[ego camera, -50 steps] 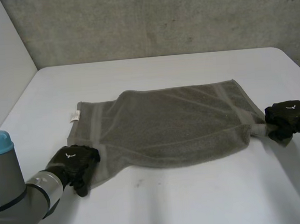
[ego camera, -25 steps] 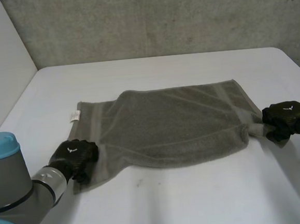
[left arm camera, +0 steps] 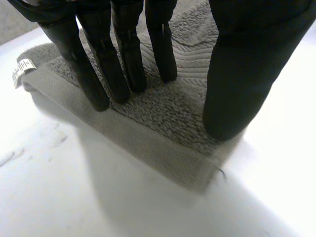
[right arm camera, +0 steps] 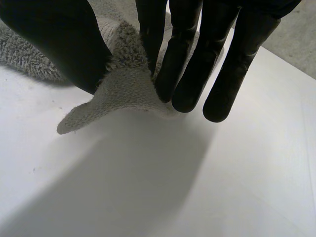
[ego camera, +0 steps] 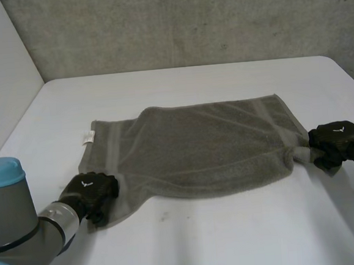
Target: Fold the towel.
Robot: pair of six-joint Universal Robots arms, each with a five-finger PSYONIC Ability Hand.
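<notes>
Head view had the towel (ego camera: 209, 148) lying in the middle of the desk (ego camera: 235, 244), its long axis running from the desk's left edge toward the right edge, with a robot hand at each near corner. My right robot hand (ego camera: 334, 140) pinched its corner between thumb and fingers, lifted just clear of the desk. My left robot hand (ego camera: 91, 191) only pressed straight fingertips (left arm camera: 101, 101) on top of its corner, gripping nothing. I judged the towel's far edge lay straight ahead of both, so the left needed a grip first.
</notes>
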